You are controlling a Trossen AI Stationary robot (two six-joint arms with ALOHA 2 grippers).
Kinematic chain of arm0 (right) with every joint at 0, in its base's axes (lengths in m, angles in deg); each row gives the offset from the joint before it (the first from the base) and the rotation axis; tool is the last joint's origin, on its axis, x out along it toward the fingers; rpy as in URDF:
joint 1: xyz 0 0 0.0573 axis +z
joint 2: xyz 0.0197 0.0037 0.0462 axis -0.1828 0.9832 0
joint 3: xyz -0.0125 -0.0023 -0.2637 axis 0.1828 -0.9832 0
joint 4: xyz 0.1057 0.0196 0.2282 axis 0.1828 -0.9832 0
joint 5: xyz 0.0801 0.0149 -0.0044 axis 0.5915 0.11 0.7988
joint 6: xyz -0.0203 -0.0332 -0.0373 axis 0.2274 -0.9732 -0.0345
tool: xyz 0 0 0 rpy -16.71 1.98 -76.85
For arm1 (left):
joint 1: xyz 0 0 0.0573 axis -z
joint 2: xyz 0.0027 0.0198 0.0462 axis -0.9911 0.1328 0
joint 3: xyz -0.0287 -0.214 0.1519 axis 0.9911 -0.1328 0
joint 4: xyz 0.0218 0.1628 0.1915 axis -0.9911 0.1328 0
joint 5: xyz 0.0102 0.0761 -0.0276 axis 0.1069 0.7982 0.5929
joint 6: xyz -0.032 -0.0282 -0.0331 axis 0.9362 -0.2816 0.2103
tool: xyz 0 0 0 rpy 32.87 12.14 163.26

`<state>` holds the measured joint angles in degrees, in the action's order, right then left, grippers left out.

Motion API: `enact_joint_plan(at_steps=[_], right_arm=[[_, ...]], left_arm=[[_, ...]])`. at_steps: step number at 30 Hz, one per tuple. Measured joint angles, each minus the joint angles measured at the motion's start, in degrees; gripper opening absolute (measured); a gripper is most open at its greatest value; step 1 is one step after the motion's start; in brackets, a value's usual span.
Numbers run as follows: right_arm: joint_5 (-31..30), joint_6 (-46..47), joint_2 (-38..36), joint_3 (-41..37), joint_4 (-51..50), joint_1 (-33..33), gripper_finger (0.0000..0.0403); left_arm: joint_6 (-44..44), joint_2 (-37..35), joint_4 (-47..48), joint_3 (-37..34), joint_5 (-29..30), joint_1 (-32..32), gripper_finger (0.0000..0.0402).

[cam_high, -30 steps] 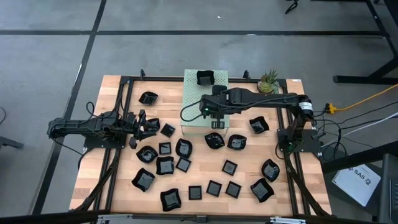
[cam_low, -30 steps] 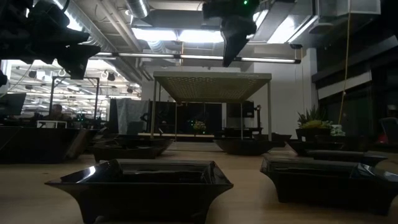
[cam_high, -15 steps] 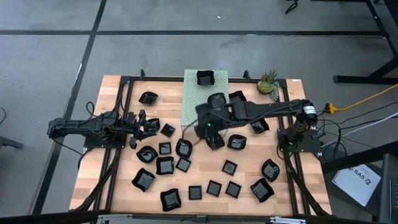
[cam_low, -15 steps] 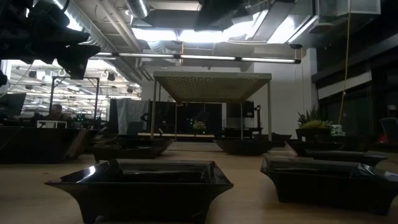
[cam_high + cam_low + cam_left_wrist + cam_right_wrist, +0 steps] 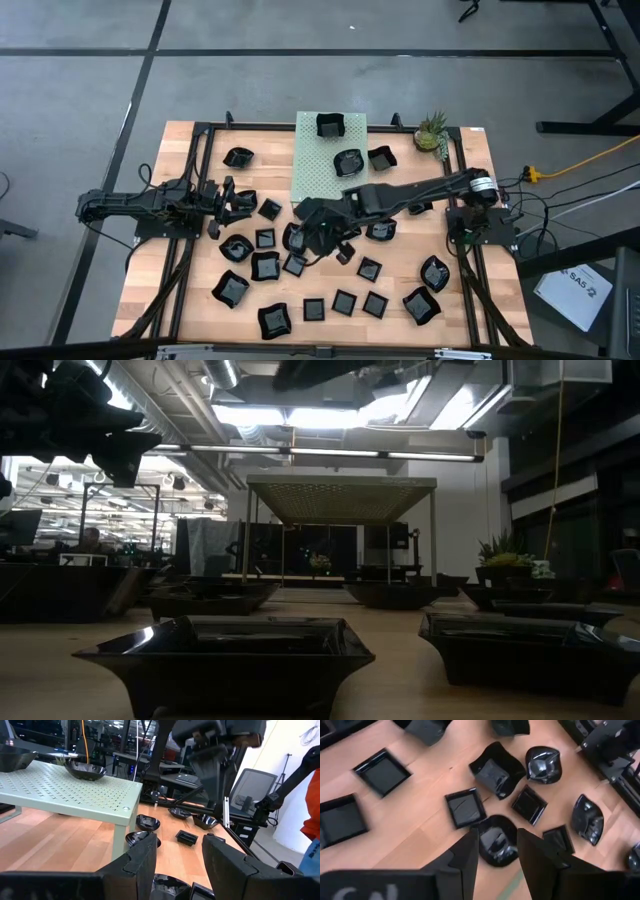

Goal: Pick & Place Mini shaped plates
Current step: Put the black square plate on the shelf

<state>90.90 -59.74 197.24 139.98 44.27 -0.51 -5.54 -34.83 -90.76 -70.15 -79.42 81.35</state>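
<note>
**Right gripper over the plate cluster, two plates on the box**

Nearest in the low view, two mini shaped plates (image 5: 225,655) fill the bottom of the frame, with more dark rims behind them. From above I count about twenty on the wooden table (image 5: 190,300), mostly lower centre and lower right, some square and some wavy-rimmed, though the arm hides a few. Two more sit on the pale green perforated box (image 5: 315,175) at upper centre. There are two arms and one small plant (image 5: 432,130) right of the box.

The right gripper (image 5: 318,240) hangs at centre frame over the cluster. Its fingers are parted and empty, and a wavy plate (image 5: 495,845) shows below the gap. The left gripper (image 5: 240,205) waits at left centre with its fingers spread and nothing between them.

A second ago the right gripper was above the box, where only one plate was visible; it has since swung down-frame off the box, uncovering one more. The left arm has not moved.

The table is pale wood framed by black rails. Around it is grey floor (image 5: 300,70) crossed by dark lines. Beyond the table, the low view shows a dim hall with bright ceiling lights and ducts.
</note>
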Motion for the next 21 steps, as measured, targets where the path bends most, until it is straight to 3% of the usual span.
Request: enact_joint_plan(at_steps=[21], right_arm=[[4.4,0.5,13.0,0.0,6.7,1.3,0.0136]], left_arm=[[0.0,0.0,0.0,0.0,0.0,0.0,0.0152]])
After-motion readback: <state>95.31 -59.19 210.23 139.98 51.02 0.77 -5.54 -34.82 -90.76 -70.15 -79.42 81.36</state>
